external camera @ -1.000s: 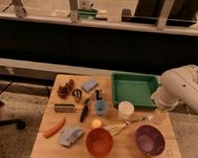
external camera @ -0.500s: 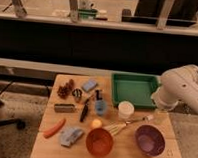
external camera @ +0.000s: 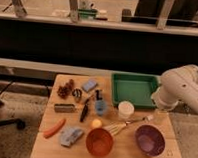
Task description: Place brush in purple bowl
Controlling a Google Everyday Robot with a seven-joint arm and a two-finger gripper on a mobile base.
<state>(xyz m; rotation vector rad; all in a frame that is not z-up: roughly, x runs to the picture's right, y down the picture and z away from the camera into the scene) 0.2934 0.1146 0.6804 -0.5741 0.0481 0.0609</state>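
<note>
The brush (external camera: 84, 112), a slim black stick, lies flat on the wooden table (external camera: 44, 148) left of centre, between a grey block (external camera: 64, 107) and a blue cup (external camera: 100, 107). The purple bowl (external camera: 150, 140) stands at the front right with nothing in it. My white arm (external camera: 181, 89) reaches in from the right. Its gripper (external camera: 159, 115) hangs high over the table's right edge, just behind the purple bowl and far from the brush. It is open and holds nothing.
A green tray (external camera: 134, 89) sits at the back right. An orange bowl (external camera: 99, 141), a wire whisk (external camera: 124, 126), a white cup (external camera: 125, 109) and a yellow ball (external camera: 96, 123) lie between brush and purple bowl. A carrot (external camera: 55, 127) and a blue cloth (external camera: 71, 136) lie front left.
</note>
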